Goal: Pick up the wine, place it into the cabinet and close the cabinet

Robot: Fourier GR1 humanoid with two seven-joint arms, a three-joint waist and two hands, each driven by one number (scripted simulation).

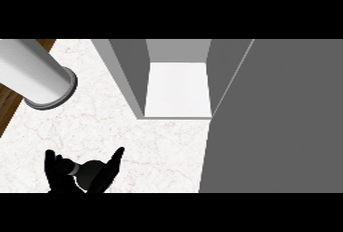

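The dark wine bottle (81,171) was between the open fingers of the black hand (64,179), near-left of the open grey cabinet (175,90).

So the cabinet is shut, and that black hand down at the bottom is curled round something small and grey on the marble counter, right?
Not quite. The cabinet stands open: the head view shows its white inside, with the grey door swung out at the right. The rest is not right either: the black hand at the bottom is open round a dark wine bottle, over the marble counter.
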